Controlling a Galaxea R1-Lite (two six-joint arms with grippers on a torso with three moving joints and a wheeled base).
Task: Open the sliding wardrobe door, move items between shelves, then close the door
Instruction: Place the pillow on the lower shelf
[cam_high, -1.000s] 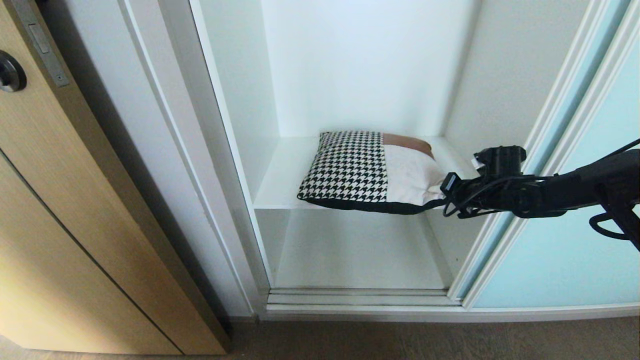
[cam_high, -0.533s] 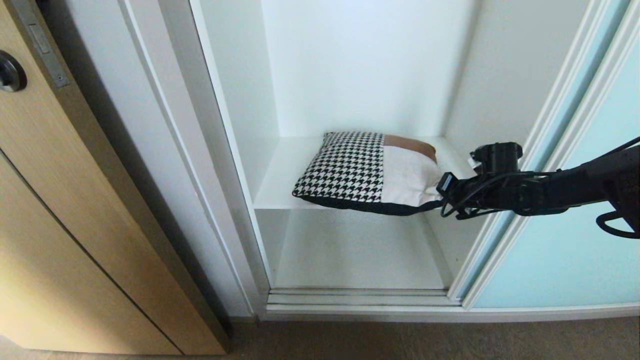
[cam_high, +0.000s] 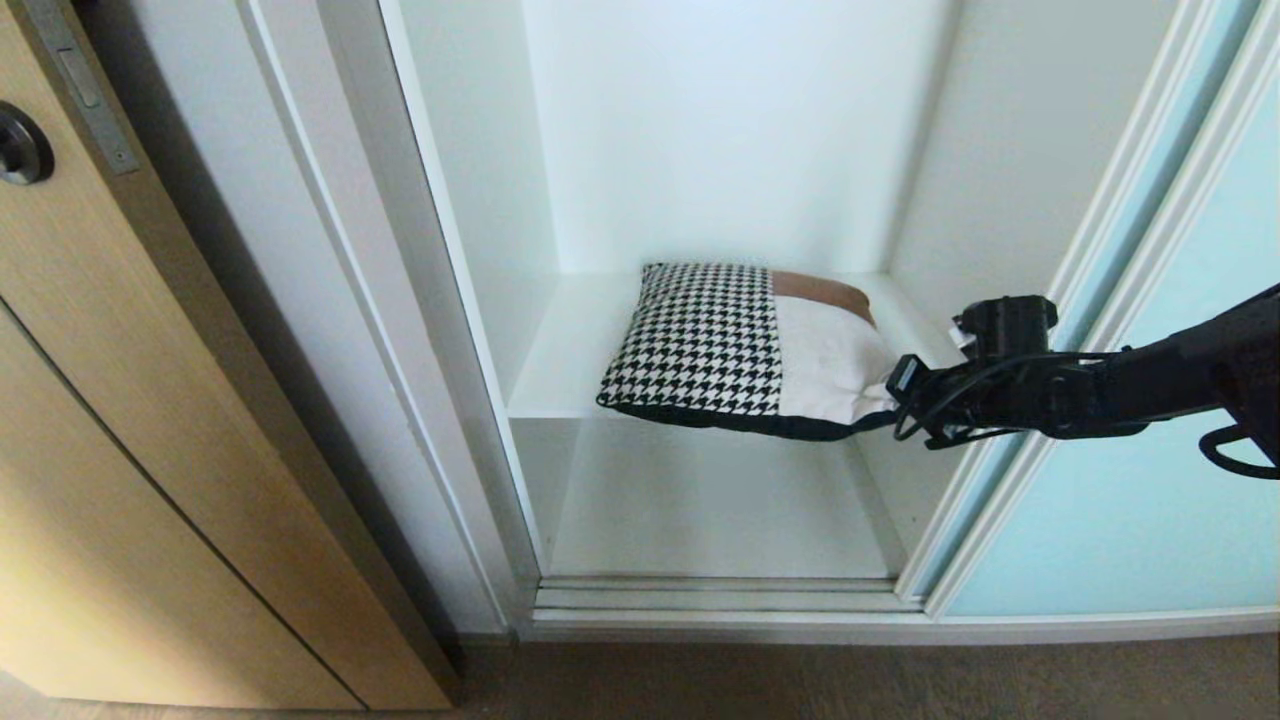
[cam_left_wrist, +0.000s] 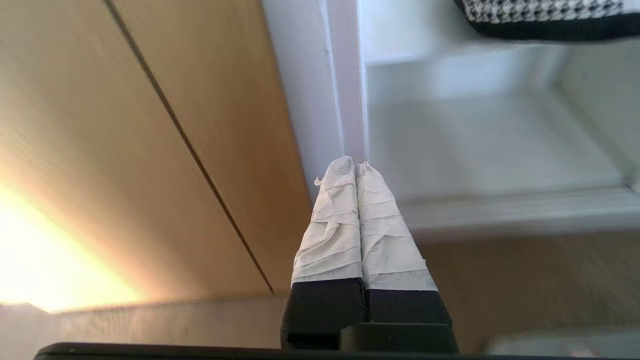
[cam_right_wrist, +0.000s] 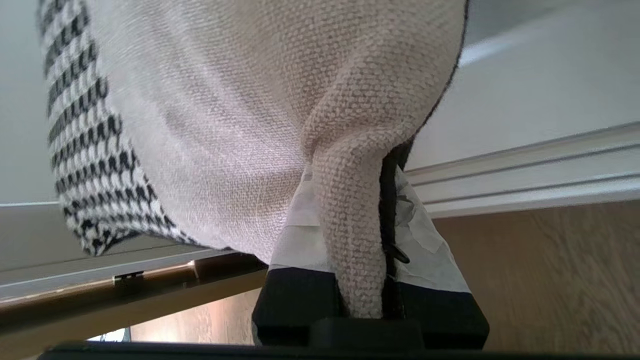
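The cushion, houndstooth, cream and rust-brown with a black back, lies on the upper white shelf. Its front right corner hangs past the shelf's edge. My right gripper reaches in from the right and is shut on that corner. In the right wrist view the cream fabric is pinched between the taped fingers of the right gripper. The lower shelf is bare. The aqua sliding wardrobe door stands slid to the right. My left gripper is shut on nothing, high before the wardrobe's left frame; it is outside the head view.
A tan wood-grain door with a dark round handle stands at the left. The white wardrobe frame rises beside it. The door track runs along the bottom, with brown floor in front.
The right gripper drew the cushion slightly left, then back right and a little lower. The cushion's front right corner now hangs further past the shelf's edge.
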